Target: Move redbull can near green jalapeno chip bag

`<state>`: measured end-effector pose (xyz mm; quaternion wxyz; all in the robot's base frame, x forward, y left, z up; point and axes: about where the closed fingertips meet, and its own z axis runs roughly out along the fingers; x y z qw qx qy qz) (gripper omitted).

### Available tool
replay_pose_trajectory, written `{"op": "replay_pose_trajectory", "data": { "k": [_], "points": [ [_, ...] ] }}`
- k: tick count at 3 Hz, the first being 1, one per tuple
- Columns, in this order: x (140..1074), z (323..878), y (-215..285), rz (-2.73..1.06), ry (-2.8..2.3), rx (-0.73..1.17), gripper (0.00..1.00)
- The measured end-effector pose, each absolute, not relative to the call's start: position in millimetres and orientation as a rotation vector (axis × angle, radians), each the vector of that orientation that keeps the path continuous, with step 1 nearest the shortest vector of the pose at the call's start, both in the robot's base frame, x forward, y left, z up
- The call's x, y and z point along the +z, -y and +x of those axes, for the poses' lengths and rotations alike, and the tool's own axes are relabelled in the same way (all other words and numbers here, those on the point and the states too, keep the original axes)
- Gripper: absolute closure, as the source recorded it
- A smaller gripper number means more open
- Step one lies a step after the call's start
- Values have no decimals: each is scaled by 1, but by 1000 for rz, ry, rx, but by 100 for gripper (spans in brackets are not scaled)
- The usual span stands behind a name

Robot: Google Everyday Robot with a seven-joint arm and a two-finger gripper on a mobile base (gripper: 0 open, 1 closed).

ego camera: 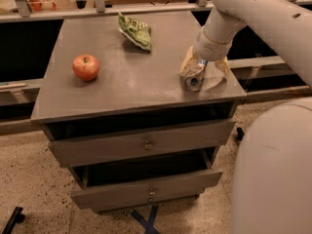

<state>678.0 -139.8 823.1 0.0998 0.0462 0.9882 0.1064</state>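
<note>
Cream-coloured and spread, the end effector (pixel 204 76) hangs low over the redbull can (pixel 193 80), one finger on each side. The finger (pixel 189 66) on the apple's side looks to touch the can; the other stands just apart from it. The can lies on its side near the front corner of the surface (pixel 126 84), its round end facing the camera.

The main risk is rolling. If the fingers close off-centre, a can on its side may squirt out. The surface's edge is just beside the can, so a small nudge could send it off onto the floor. A weak pinch on smooth metal might also slip mid-carry.

The green jalapeno chip bag (pixel 136 30) lies well apart from the can, toward the far edge. Setting the can down too hard there could shove or crumple the bag. The red apple (pixel 86 67) sits far across from the can and is unlikely to interfere.

Below the can, the grey cabinet has two drawers, the lower drawer (pixel 146 189) pulled partly out. Speckled floor (pixel 39 189) carries a blue tape mark (pixel 146 219).
</note>
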Motion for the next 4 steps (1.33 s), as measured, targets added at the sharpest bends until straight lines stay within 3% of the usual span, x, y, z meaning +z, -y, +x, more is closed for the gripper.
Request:
{"op": "replay_pose_trajectory", "data": {
  "k": [2,3,4],
  "points": [
    [831,678,140,135,-2921,315,87],
    [832,678,140,135,-2921,315,100],
    [835,678,139,135,-2921,315,100]
  ]
}}
